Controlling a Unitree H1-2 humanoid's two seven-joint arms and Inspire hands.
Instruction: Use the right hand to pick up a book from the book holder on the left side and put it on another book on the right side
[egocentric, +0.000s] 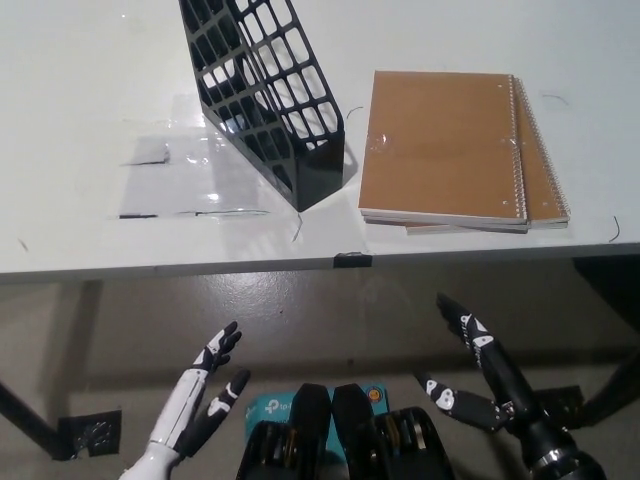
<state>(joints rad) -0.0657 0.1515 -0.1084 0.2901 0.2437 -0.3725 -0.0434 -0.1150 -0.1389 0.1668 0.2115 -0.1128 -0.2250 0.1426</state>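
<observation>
My black right hand (480, 375) is hanging below the white table's (90, 120) edge, fingers spread and holding nothing; my white left hand (200, 400) is resting low, equally open. The brown spiral-bound notebooks (450, 150) are lying stacked at right, suggesting the placement is done. The black lattice book holder (265, 85) is running off the top edge, but I can see through its open sides that it is empty.
</observation>
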